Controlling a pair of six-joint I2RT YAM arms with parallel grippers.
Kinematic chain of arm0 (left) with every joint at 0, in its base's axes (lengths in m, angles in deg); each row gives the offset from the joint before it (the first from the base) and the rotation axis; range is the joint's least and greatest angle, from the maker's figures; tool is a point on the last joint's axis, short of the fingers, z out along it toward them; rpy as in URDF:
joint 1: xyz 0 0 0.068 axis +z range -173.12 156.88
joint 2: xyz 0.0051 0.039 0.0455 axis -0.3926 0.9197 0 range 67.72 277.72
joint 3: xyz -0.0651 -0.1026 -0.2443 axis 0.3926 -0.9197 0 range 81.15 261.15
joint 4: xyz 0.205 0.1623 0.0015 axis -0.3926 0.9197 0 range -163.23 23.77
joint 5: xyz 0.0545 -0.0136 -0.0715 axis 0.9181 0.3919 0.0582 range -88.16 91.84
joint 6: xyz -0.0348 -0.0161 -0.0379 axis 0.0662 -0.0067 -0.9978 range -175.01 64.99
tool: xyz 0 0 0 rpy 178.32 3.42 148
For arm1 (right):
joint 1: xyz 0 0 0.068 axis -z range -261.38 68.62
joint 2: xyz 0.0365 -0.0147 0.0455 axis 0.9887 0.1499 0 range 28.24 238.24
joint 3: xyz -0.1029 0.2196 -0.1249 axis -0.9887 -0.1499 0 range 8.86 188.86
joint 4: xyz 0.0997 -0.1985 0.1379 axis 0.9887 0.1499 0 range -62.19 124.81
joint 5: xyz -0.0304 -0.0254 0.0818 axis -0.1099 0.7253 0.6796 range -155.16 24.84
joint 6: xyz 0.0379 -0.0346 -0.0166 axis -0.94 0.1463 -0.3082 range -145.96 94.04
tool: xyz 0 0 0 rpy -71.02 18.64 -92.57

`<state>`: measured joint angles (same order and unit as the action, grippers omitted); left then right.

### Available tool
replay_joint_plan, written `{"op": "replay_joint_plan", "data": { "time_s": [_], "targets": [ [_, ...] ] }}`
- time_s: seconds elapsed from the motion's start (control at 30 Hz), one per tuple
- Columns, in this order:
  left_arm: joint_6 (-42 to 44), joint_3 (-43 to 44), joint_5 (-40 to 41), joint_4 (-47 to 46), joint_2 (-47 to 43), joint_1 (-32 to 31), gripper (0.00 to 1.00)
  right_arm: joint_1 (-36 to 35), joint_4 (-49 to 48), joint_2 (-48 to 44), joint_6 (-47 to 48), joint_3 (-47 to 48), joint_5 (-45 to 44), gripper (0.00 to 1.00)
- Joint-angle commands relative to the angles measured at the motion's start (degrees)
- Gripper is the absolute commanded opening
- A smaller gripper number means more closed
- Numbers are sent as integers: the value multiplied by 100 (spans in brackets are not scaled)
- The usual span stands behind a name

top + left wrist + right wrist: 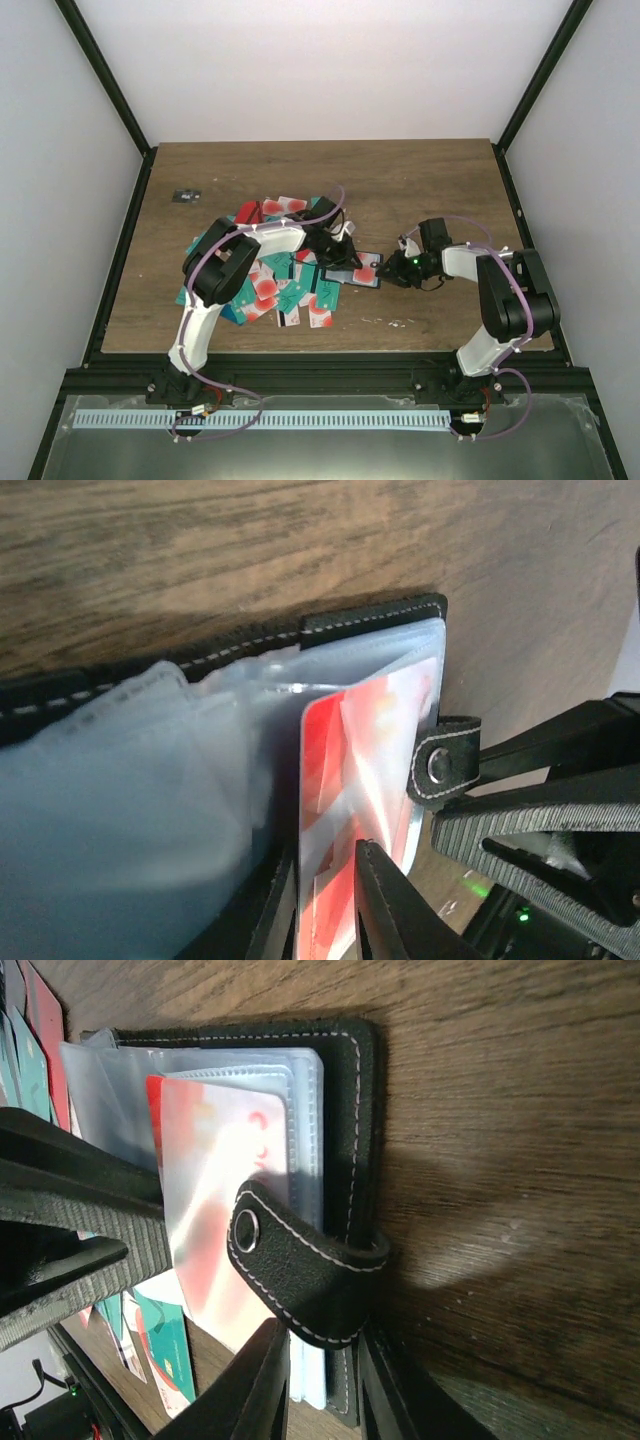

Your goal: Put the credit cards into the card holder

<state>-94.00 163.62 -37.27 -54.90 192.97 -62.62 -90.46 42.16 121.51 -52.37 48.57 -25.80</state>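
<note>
The black card holder (358,270) lies open on the table, right of the pile of credit cards (275,280). My left gripper (325,912) is slightly open at a red-and-white credit card (350,770), whose far end is inside a clear sleeve of the card holder (370,615). My right gripper (325,1395) is slightly open at the near edge of the card holder (345,1110), just below the snap tab (290,1270). The same card (215,1180) shows in the right wrist view, behind the sleeve. In the top view the two grippers, left (340,257) and right (393,271), meet at the holder.
A tiny dark grey object (186,195) lies at the far left of the wooden table (440,190). Teal and red cards (165,1345) lie close to the holder's left side. The table has a black frame and white walls round it.
</note>
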Motion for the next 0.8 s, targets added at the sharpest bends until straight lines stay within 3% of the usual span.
{"op": "replay_joint_plan", "data": {
  "time_s": [0.0, 0.27, 0.47, 0.53, 0.77],
  "targets": [
    [44, -86, 466, 645, -238, -132, 23, -45, 376, 47, 271, 140, -139, 23],
    [437, 179, 607, 1250, -521, -130, 45, -32, 574, -430, 334, 154, -241, 31],
    [890, 470, 1011, 1940, -695, -130, 48, -31, 692, -844, 167, 188, -70, 38],
    [1018, 501, 1033, 2028, -739, -128, 44, -36, 634, -960, 31, 111, 90, 39],
    [1345, 552, 750, 1898, -587, -128, 15, -50, -286, -1275, -831, -585, 731, 39]
  ]
}}
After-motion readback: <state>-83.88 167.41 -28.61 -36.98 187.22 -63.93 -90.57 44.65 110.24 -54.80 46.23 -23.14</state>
